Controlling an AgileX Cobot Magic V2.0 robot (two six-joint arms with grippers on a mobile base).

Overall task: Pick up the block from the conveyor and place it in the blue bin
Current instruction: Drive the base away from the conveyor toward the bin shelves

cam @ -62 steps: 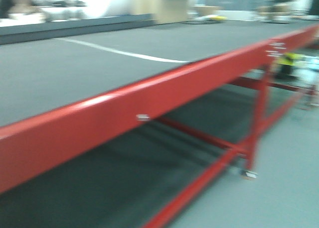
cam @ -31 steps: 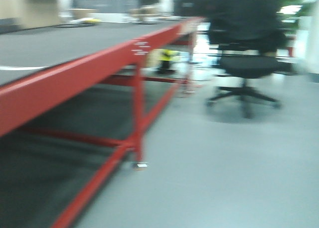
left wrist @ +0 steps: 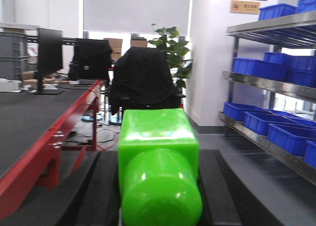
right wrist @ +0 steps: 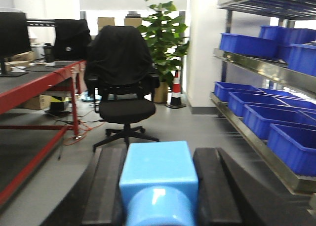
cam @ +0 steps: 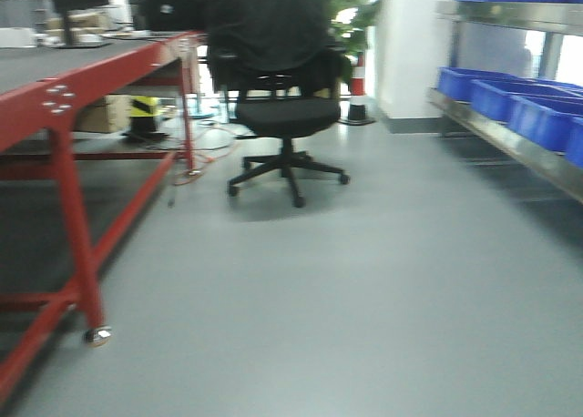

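Gripping green block [left wrist: 159,162], blue block [right wrist: 157,179], bases cropped

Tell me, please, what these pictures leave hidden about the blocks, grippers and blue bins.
1. Left wrist view: the bottom edge cuts off the green block and the left gripper; the block hides the pad contact.
2. Right wrist view: likewise the light blue block and the right gripper.
3. Every view: the blue bins show walls, which hide their floors.
4. Front view: no arm or block in frame; the left edge cuts the conveyor.
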